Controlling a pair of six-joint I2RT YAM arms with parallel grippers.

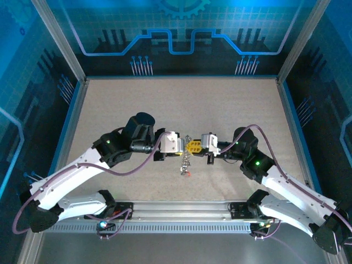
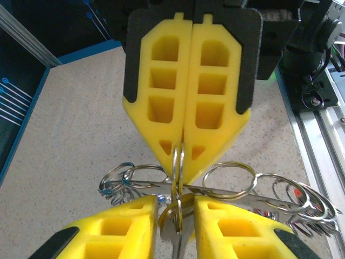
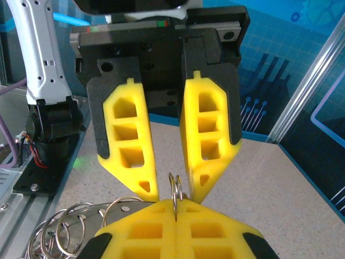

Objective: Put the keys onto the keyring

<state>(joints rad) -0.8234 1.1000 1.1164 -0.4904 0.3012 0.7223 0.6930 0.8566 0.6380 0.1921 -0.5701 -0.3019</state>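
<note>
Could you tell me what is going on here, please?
The two arms meet tip to tip over the table. The right pincer is shut on an upright loop of the keyring, whose other rings trail beside it. The left pincer stands open, one finger on either side of that loop.

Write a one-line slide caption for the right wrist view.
Shut right gripper pinches a metal ring upright while the open left gripper straddles it from opposite.
</note>
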